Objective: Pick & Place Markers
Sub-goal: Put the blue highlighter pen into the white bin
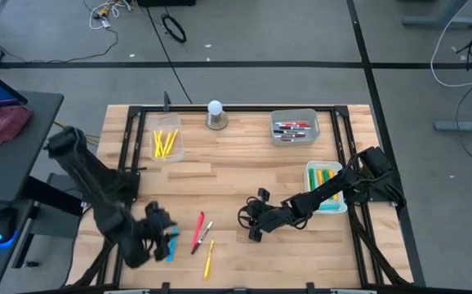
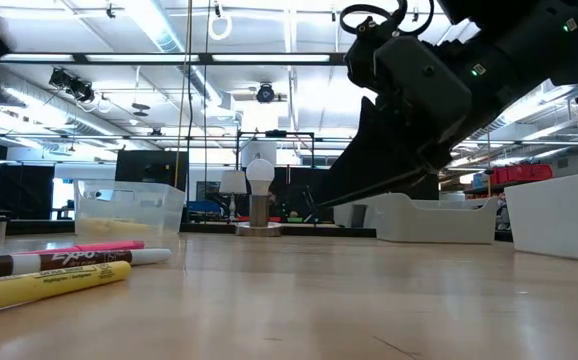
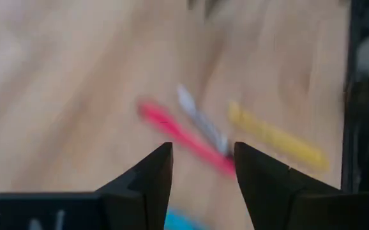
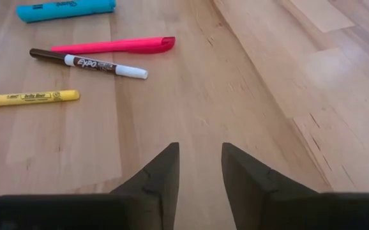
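Wooden tabletop (image 1: pixel 236 171) carries four loose markers near its front edge: blue (image 4: pixel 65 9), pink (image 4: pixel 117 45), white dry-erase (image 4: pixel 89 64) and yellow (image 4: pixel 28 97). Left gripper (image 3: pixel 200 169), fingers apart, hovers beside the pink and white pair; these lie close together, so a closing grip risks catching both. Right gripper (image 4: pixel 200 169), also parted and empty, sits nearby; arm collision is possible.

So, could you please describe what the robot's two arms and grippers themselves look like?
Both arms are dark, nearly black, built of chunky jointed segments. The left gripper and the right gripper each end in two matte black, wedge-shaped fingers tapering to blunt tips. Black cable loops stand out near the right gripper's wrist, and small green lights glow on its housing in the low view.
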Robot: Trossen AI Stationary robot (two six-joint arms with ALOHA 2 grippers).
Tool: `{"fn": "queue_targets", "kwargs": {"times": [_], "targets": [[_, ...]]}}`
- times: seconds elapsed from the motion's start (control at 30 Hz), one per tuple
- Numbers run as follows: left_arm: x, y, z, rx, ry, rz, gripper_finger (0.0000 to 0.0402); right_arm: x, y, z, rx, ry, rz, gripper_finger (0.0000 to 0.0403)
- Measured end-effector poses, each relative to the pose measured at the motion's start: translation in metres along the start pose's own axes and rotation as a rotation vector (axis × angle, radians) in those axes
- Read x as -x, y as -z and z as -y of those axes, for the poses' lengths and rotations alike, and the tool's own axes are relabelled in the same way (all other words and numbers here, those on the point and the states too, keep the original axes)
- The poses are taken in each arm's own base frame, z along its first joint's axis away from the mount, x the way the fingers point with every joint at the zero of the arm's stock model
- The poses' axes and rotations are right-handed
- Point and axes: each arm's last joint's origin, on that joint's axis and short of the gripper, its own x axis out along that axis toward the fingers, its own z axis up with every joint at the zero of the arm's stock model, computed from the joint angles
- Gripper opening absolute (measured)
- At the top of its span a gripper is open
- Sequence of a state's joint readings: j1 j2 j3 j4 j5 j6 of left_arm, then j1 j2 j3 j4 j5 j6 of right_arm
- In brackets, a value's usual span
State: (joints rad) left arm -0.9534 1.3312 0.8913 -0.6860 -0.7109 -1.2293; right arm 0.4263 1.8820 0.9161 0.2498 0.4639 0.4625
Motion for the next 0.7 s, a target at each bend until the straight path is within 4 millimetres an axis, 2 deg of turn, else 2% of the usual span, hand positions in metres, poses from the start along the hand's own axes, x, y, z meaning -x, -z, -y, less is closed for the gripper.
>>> {"fn": "queue_targets", "kwargs": {"times": [0.17,0.27,0.47,0.7], "targets": [[-0.017,0.042,0.014,0.102,-0.033,-0.272,0.0166,0.000,0.000,0.000,0.009,0.000,0.001,0.0117],[-0.028,0.056,0.015,0.176,-0.103,-0.361,0.0167,0.000,0.000,0.000,0.013,0.000,0.001,0.0117],[-0.042,0.071,0.015,0.292,-0.213,-0.410,0.0199,0.000,0.000,0.000,0.025,-0.001,0.003,0.0117],[-0.046,0.072,0.016,0.313,-0.216,-0.376,0.0220,0.000,0.000,0.000,0.025,-0.001,0.003,0.0117]]}}
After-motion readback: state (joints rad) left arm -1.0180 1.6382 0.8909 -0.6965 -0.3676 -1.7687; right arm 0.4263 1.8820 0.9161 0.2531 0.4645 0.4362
